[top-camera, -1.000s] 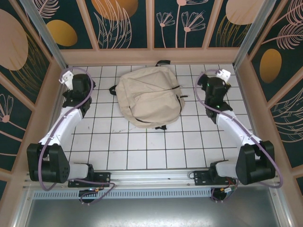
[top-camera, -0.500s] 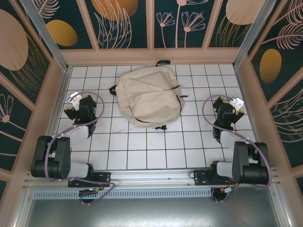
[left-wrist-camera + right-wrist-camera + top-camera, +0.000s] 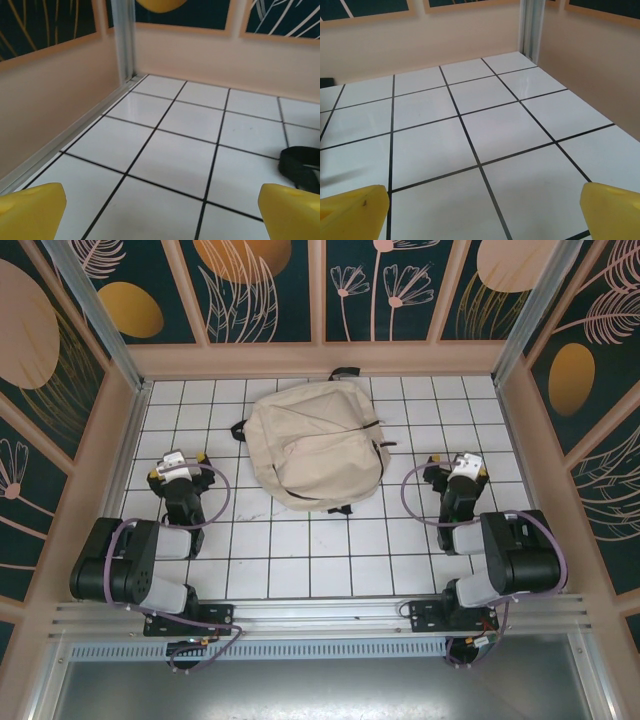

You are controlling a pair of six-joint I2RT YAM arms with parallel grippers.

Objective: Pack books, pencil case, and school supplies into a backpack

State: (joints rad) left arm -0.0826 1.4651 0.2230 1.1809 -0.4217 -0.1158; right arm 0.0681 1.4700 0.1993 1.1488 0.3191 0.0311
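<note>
While both arms sit folded close to their bases, a large, soft cream-beige fabric backpack (image 3: 312,445) lies flat on the far middle of the white tiled tabletop (image 3: 300,560), well apart from either arm. Its cloth is matte and lightly creased, and its outline is a rounded dome. Thin dark zip lines curve across the upper face. A small black carry loop (image 3: 345,372) pokes out at the far edge, so the bag's top points away from the arms and its long axis runs roughly from far to near. Short black strap ends show at its left side and near edge. Whatever is inside cannot be seen.

The left end effector (image 3: 178,466) sits over the tiles to the left of the bag. Its blocky yellow fingers (image 3: 31,210) are spread wide with bare glossy tile between them, and it holds nothing. A black strap piece (image 3: 301,167) lies on the tile at the right edge of the left wrist view. The right end effector (image 3: 460,468) sits to the right of the bag, its yellow fingers (image 3: 612,210) likewise spread wide and empty. The tiles are glossy white squares with thin black grout lines, bordered by smooth pale peach walls (image 3: 60,100).
</note>
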